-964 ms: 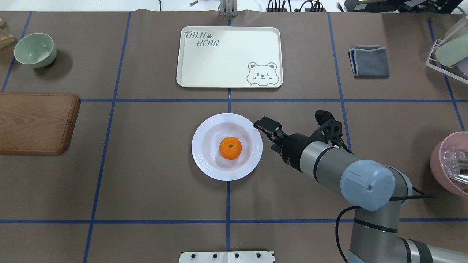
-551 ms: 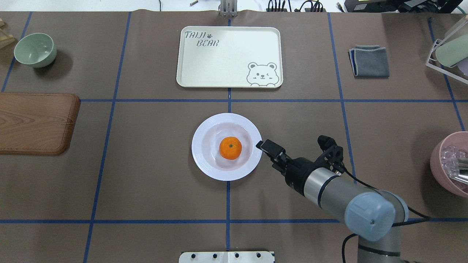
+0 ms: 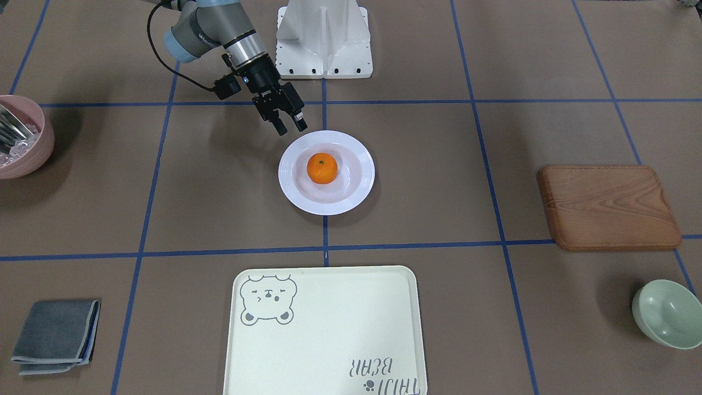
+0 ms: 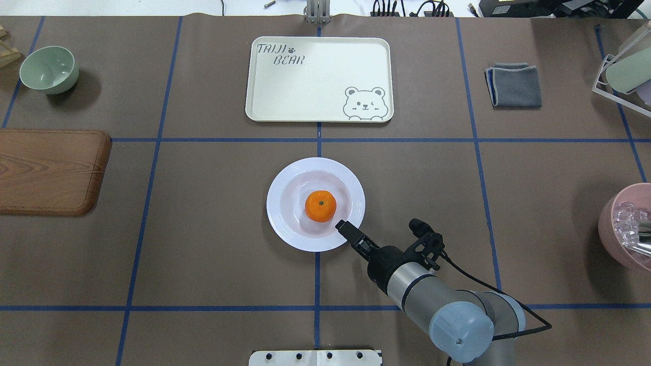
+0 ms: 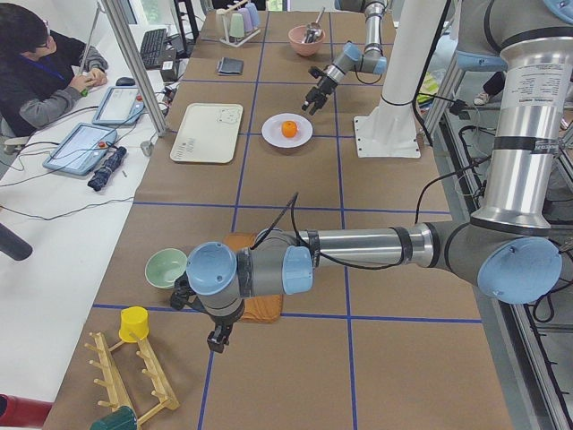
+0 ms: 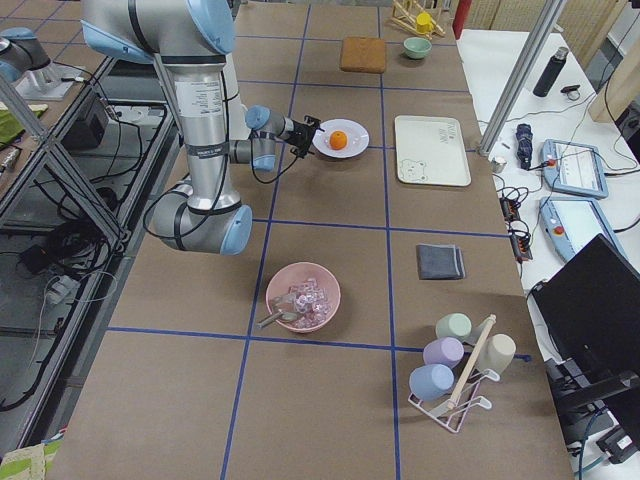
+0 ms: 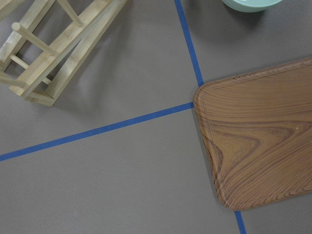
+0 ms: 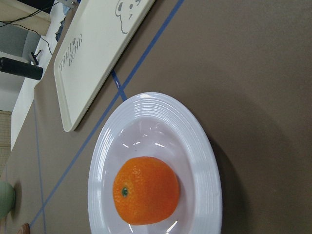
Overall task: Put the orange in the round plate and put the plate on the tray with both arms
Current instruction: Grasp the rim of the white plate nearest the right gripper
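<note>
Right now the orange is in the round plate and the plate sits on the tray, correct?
Not quite. The orange is in the round plate, but the plate sits on the table, short of the tray. The overhead exterior view shows it.

**Taped table, white desk**

The table (image 4: 203, 254) is covered in brown paper and divided by blue tape lines (image 4: 203, 140). A white desk (image 5: 45, 269) is set alongside, with a person (image 5: 36, 63) seated at tablets (image 5: 81, 148). Aluminium posts (image 5: 134, 67) are stood at the edge; cables (image 6: 60, 250) are strewn on the floor (image 6: 30, 340)
</note>
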You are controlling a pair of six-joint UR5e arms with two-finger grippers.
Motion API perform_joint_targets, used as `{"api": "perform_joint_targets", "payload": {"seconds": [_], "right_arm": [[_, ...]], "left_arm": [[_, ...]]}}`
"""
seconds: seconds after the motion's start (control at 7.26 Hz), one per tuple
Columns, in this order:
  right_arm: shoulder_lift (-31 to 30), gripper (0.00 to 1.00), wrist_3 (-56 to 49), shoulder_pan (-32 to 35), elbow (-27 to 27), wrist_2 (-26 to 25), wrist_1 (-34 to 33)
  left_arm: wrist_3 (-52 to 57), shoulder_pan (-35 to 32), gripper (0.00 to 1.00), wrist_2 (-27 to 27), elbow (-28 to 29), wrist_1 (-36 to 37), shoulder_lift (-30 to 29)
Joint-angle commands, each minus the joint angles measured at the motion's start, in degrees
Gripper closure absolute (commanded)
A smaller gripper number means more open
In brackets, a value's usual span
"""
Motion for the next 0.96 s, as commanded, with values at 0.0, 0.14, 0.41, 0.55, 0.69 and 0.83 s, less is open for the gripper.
{"api": "perform_joint_targets", "payload": {"seconds": [0.0, 0.14, 0.41, 0.55, 0.69, 0.83], "right_arm": [[0.5, 0.08, -0.1, 0.3, -1.2, 0.1, -0.2], [0.6, 0.14, 0.1, 0.4, -1.4, 0.1, -0.2], [1.0, 0.28, 1.5, 0.6, -3.1, -0.1, -0.1], [3.0, 0.28, 1.5, 1.0, -4.4, -0.2, -0.2], [3.2, 0.3, 1.5, 0.9, -4.8, -0.2, -0.2], [3.2, 0.34, 1.6, 1.0, -4.8, -0.2, -0.1]], "left_arm": [[0.1, 0.1, 0.0, 0.0, 0.1, -0.1, 0.2], [0.1, 0.1, 0.0, 0.0, 0.0, -1.0, 0.9], [-0.2, 0.1, 0.0, 0.0, 0.0, -3.7, 2.5], [-0.2, 0.1, 0.0, 0.0, 0.1, -4.0, 2.5], [-0.2, 0.1, 0.0, 0.0, 0.1, -4.0, 2.5], [-0.2, 0.1, 0.01, 0.0, 0.1, -4.0, 2.5]]}}
